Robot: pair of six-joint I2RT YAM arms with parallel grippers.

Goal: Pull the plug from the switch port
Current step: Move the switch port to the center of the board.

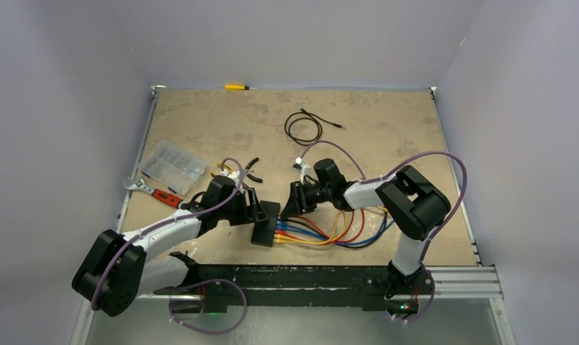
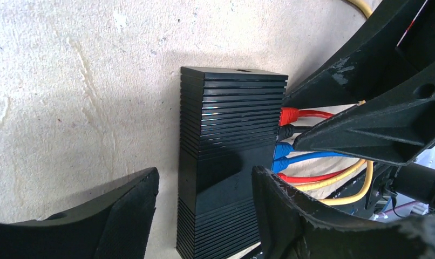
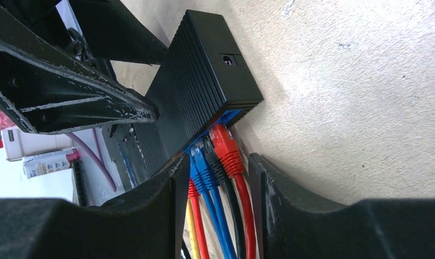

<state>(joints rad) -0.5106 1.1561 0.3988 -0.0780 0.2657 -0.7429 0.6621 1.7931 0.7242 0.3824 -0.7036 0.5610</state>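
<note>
The switch (image 1: 265, 224) (image 2: 231, 135) (image 3: 204, 70) is a flat, ribbed black box lying mid-table. Red, black, blue and yellow cables run from its right face. My left gripper (image 1: 260, 208) (image 2: 204, 178) is at the left edge of the switch's far half, open, with bare table showing between its left finger (image 2: 123, 216) and the box. My right gripper (image 1: 288, 207) (image 3: 219, 162) is open around the row of plugs. The end red plug (image 3: 226, 148) (image 2: 289, 115), a black plug (image 3: 215, 164) and two blue plugs (image 3: 202, 162) sit between its fingers, with a slim gap beside the red one.
A clear compartment box (image 1: 173, 166) and a red-handled wrench (image 1: 154, 192) lie at the left. A coiled black cable (image 1: 304, 128) lies behind the grippers, and a yellow screwdriver (image 1: 236, 87) by the back wall. The cable loops (image 1: 344, 233) spread right of the switch.
</note>
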